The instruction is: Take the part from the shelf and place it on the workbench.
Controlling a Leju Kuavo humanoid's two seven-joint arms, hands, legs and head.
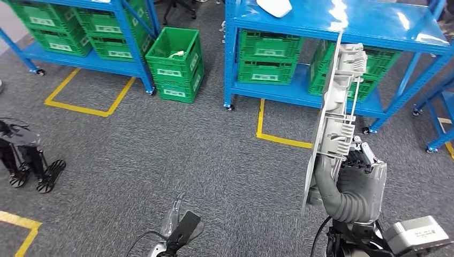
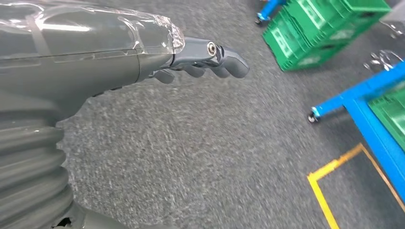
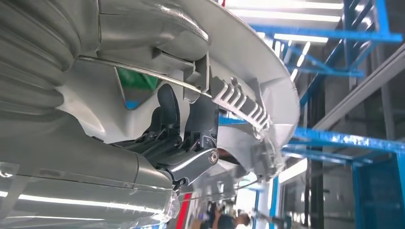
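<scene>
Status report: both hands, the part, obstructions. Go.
Right robot hand grips grey part, held upright. Left robot hand holds nothing, fingers curled. Part off shelf, workbench unseen. Nothing blocking.

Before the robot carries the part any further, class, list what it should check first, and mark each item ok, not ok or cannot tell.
1. Part held by the right hand: ok, fingers wrap its lower end.
2. Part upright, not tipping: ok, it stands nearly vertical in the head view.
3. Left hand free: ok, fingers curled in, holding nothing.
4. Floor ahead free of obstacles: not ok, a green crate stands on it beside the left shelf.
5. Workbench identified: cannot tell.
6. Grip firm enough for walking: cannot tell.
</scene>
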